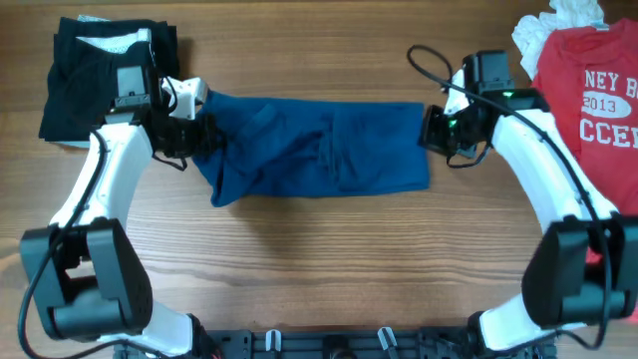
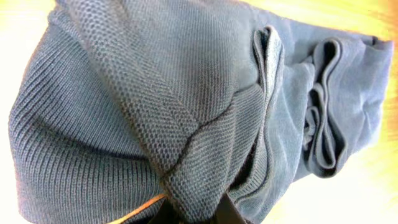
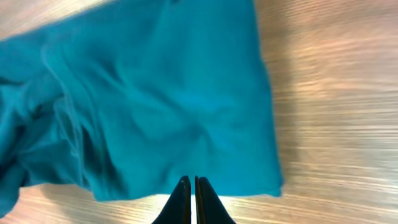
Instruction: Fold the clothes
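Note:
The dark-blue shirt (image 1: 319, 150) lies folded into a long strip across the middle of the table. My left gripper (image 1: 196, 128) is at its left end, shut on a bunched fold of the knit fabric, which fills the left wrist view (image 2: 155, 106); only the finger bases (image 2: 199, 214) show under the cloth. My right gripper (image 1: 431, 132) is at the shirt's right edge. In the right wrist view its fingers (image 3: 191, 182) are shut together with nothing between them, just over the near hem of the shirt (image 3: 161, 106).
A black garment with a white piece (image 1: 100, 70) lies at the back left, behind the left arm. A red T-shirt with white lettering (image 1: 588, 95) and a white piece (image 1: 558, 25) lie at the right edge. Bare wooden table (image 1: 319, 259) lies in front.

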Action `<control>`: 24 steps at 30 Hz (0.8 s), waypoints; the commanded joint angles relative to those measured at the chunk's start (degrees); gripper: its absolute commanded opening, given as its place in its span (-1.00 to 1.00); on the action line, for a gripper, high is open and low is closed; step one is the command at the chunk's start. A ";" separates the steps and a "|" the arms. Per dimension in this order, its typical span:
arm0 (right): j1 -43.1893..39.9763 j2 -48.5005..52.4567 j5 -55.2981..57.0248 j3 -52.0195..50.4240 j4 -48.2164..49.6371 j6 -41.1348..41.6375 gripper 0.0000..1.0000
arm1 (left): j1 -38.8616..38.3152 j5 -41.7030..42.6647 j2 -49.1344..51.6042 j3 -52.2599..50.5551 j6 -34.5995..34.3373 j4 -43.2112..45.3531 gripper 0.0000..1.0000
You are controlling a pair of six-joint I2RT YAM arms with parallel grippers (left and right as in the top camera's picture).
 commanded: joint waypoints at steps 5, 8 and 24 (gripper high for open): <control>3.39 6.43 -3.69 -0.79 1.95 1.88 -0.91 | -2.99 -3.10 -1.84 6.60 -0.52 -6.45 -0.92; 3.37 6.58 -3.28 -0.79 3.06 3.21 -0.91 | -7.10 -8.02 -1.84 11.08 -0.59 -9.29 -0.92; -0.94 3.63 -10.78 7.43 -0.66 -0.63 -0.92 | -11.78 -27.61 -1.51 27.50 -6.21 -23.91 -0.92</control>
